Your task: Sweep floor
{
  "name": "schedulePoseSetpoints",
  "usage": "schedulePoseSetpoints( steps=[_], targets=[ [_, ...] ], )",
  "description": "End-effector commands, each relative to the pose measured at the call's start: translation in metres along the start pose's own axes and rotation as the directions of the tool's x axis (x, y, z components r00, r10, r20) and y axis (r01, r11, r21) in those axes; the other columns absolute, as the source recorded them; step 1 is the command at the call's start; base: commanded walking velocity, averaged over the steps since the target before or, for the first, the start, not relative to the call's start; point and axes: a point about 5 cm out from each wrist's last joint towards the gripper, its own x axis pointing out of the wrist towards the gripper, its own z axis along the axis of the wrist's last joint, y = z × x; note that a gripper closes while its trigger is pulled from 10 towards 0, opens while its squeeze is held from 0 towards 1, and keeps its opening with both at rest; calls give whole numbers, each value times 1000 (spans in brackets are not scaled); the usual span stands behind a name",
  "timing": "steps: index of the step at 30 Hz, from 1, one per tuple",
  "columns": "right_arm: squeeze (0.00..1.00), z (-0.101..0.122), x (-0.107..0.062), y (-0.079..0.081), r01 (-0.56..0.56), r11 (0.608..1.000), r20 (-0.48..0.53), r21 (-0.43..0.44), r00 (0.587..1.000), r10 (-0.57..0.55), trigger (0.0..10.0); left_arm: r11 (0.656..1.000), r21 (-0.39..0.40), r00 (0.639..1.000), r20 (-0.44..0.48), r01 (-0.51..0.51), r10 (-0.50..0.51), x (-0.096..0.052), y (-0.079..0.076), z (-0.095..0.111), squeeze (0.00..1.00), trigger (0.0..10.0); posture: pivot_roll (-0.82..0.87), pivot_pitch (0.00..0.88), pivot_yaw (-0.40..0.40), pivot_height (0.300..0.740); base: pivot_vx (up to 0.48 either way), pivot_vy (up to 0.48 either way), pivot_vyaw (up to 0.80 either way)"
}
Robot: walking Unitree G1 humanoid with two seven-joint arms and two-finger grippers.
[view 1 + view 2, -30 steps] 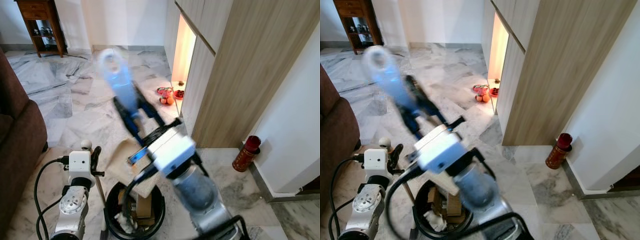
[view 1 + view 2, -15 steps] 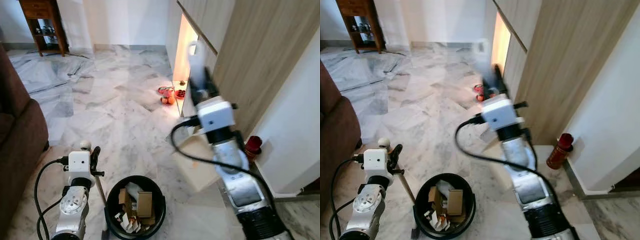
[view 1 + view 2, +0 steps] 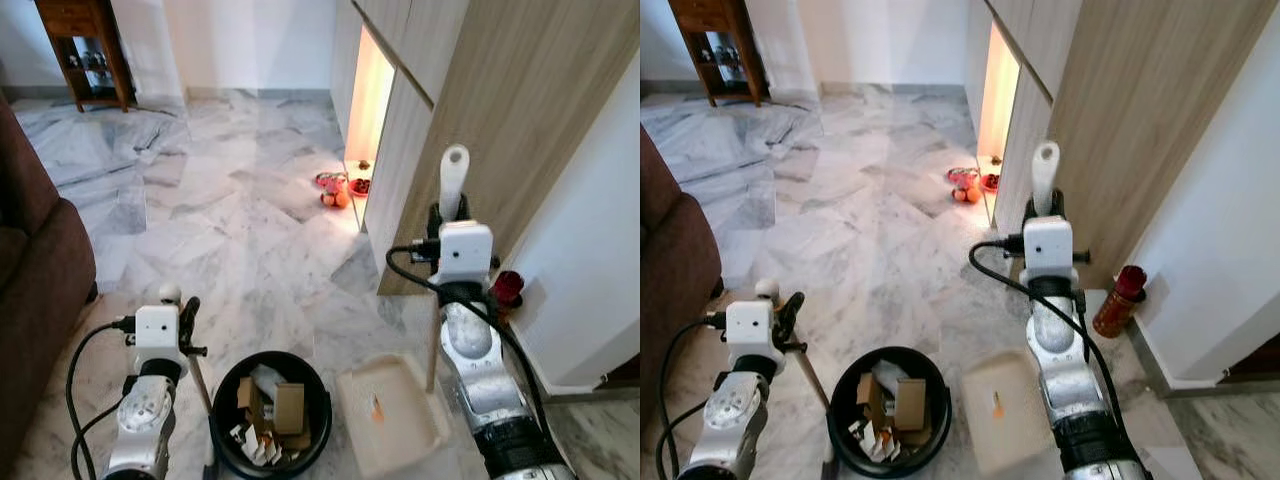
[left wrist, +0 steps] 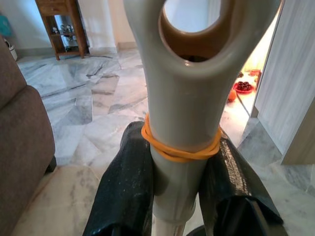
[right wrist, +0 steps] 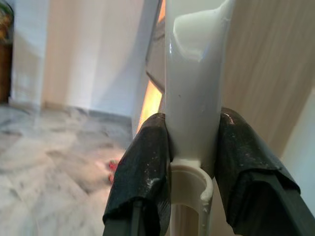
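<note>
My left gripper (image 3: 187, 312) is shut on the broom handle (image 4: 184, 108), a grey-beige grip with an orange rubber band, at the lower left. The broom stick (image 3: 202, 395) slants down beside the black bin (image 3: 228, 378), which holds cardboard and paper scraps. My right gripper (image 3: 448, 216) is shut on the white dustpan handle (image 5: 193, 98), held upright in front of the wooden cabinet. The cream dustpan (image 3: 400, 430) lies flat on the marble floor just right of the bin, with a small orange scrap (image 3: 375, 408) in it.
A brown sofa (image 3: 35, 270) fills the left side. The tall wooden cabinet (image 3: 500, 120) and white wall close off the right, with a red canister (image 3: 505, 290) at their foot. Fruit and red dishes (image 3: 338, 190) sit by the lit niche. A wooden shelf (image 3: 80, 45) stands far back.
My right arm swung the dustpan from its tilt above the bin over to the right and brought it down flat onto the floor. The left arm and broom stayed put.
</note>
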Motion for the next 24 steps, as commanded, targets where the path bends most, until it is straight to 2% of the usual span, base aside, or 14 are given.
schedulePoseSetpoints(
  steps=[1,8,12,14,24],
  targets=[
    [0,10,7,-6,14,999,80,-41,997,-11,10000,1000,3,998,57,2,-2,3,3,10,0,10000,34,0,-43,740,0,0,0],
    [0,-13,1,-8,48,997,-1,-57,999,-48,10000,1000,4,998,56,15,-15,0,2,9,0,10000,32,0,-41,740,0,0,0],
    [0,-32,-5,-16,121,992,-102,39,988,-117,10000,1000,-3,998,56,20,-20,-2,0,8,0,10000,31,0,-46,740,0,0,0],
    [0,-42,-8,-22,159,986,-148,59,978,-149,10000,1000,-9,998,53,23,-23,-4,-2,6,0,10000,27,0,-49,740,0,0,0],
    [0,-64,-17,-28,194,978,-229,81,958,-171,10000,999,-20,998,47,31,-30,-7,-4,5,0,10000,32,0,-56,740,0,0,0]
  ],
)
